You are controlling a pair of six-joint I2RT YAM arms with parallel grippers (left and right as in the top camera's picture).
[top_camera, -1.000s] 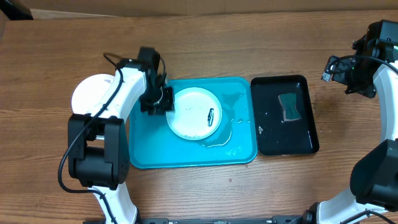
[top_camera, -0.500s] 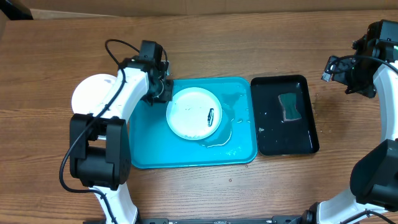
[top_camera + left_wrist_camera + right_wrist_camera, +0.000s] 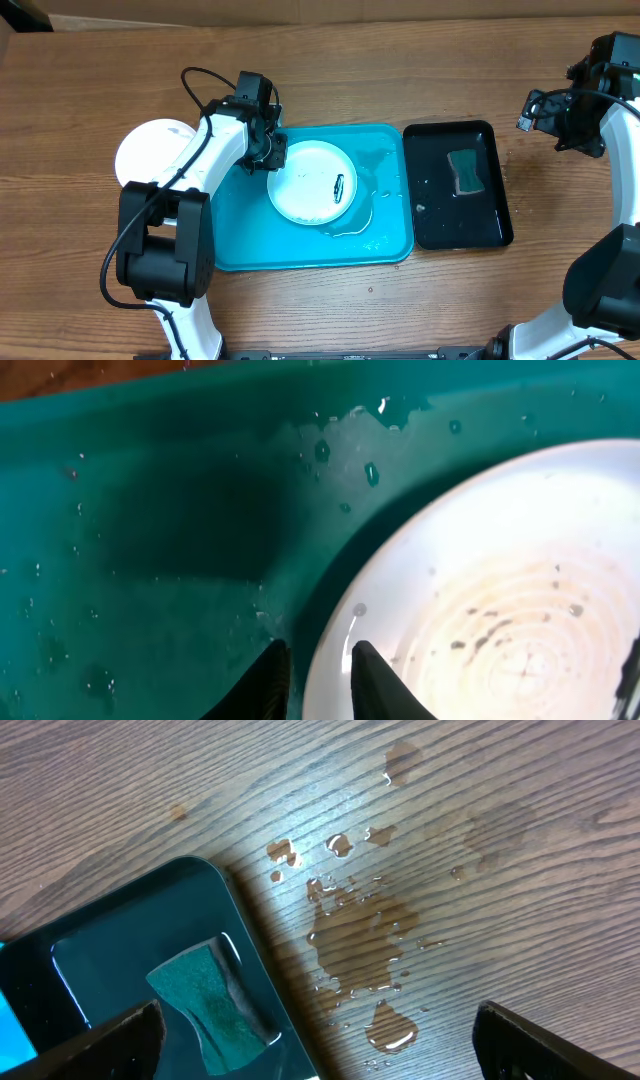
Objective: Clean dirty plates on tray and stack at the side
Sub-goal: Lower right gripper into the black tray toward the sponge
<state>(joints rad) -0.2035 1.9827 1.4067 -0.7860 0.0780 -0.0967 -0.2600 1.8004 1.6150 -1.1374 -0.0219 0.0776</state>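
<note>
Left arm: smooth white rounded shells on the links, with black housings at the joints. The largest black block sits lowest, and a white column stands under it. Left cable: thin and black, looping clear of the upper link.

Left gripper: only the fingers show up close. They are dark and narrow, with rounded tips and a faint sheen.

Right arm: same scheme, white shell and black joints, with a cluster of black parts at the wrist. Right cable: black, ending in a small block-shaped plug.

Right gripper: its fingers are dark and matte with flat tops. Only the tips are in view.
</note>
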